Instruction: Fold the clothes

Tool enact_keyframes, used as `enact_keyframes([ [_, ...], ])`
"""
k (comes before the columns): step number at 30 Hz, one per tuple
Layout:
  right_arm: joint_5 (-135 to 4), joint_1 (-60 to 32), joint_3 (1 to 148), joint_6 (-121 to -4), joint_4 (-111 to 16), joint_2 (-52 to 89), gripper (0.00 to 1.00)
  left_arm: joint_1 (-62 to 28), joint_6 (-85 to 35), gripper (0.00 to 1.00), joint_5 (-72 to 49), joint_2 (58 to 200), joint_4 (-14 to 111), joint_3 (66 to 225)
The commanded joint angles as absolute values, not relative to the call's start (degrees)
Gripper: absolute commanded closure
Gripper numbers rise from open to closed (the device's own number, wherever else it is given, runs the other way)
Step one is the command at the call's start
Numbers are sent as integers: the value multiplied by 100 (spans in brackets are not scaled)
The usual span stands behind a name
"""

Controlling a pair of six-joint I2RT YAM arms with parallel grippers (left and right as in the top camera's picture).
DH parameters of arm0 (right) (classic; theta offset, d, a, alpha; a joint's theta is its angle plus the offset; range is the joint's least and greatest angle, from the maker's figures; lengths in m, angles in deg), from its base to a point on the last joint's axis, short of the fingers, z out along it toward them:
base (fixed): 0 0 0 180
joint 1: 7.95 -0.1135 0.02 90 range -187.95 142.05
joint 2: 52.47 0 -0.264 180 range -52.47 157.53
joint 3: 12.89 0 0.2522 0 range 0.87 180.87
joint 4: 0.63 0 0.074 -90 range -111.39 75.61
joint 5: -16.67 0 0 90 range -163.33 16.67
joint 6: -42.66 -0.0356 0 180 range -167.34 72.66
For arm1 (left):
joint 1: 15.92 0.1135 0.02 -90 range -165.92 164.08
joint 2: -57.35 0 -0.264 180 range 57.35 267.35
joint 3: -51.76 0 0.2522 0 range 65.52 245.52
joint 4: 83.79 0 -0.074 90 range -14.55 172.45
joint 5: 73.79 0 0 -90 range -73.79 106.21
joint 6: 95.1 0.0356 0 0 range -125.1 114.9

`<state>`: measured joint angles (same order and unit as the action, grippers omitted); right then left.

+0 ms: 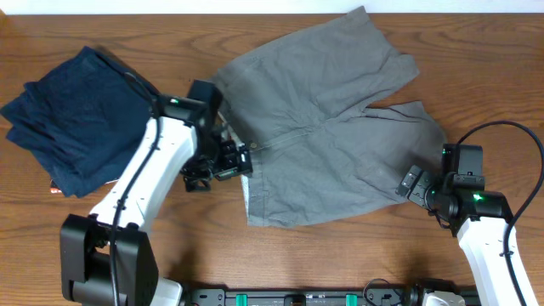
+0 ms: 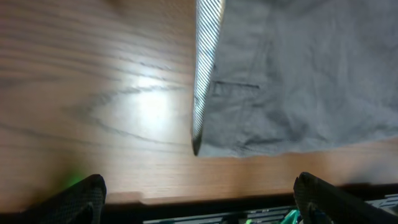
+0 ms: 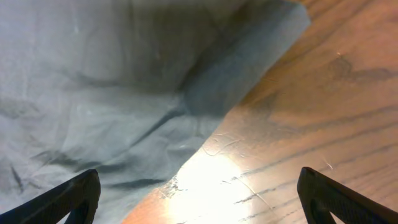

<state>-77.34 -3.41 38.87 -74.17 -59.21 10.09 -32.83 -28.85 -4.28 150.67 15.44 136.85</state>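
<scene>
1. The grey shorts (image 1: 327,127) lie spread flat mid-table, waistband (image 1: 231,106) toward my left side and both legs splayed apart. There is no fold in them yet, so I judge the whole job remains.
2. My left pincer (image 1: 225,163) sits at the waistband's edge, by the striped lining (image 2: 205,68) — jaws wide, holding nothing.
3. My right pincer (image 1: 413,184) hovers at the hem of the nearer leg (image 1: 365,178) — wide too, and empty.
4. Beyond, the folded navy garments (image 1: 72,119) rest on the wooden table (image 1: 357,259), apart from the shorts.
</scene>
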Motion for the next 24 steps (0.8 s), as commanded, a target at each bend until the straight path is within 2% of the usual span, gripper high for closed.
enact_keyframes([
  [1, -7916, -249, 3932, -7607, -5941, 968, 1, -3853, -3921, 2, -47, 14647, 1597, 13393],
  [4, -7914, -153, 3932, -7607, -5973, 968, 1, -4446, -5359, 2, 639, 14317, 1855, 12905],
  [10, -7911, 4, 3932, -7605, -6070, 968, 1, -5016, -7070, 2, 608, 13920, 3162, 11648],
  [18, -7914, 2, 3932, -7605, -6054, 968, 1, -5235, -7521, 0, 551, 13933, 5324, 10492],
  [21, -7914, 2, 3932, -7605, -6052, 968, 1, -5246, -8043, 14, 427, 13933, 5343, 10352],
  [24, -7914, 2, 3932, -7605, -6052, 968, 1, -5351, -8491, 18, 318, 13933, 5341, 10217],
])
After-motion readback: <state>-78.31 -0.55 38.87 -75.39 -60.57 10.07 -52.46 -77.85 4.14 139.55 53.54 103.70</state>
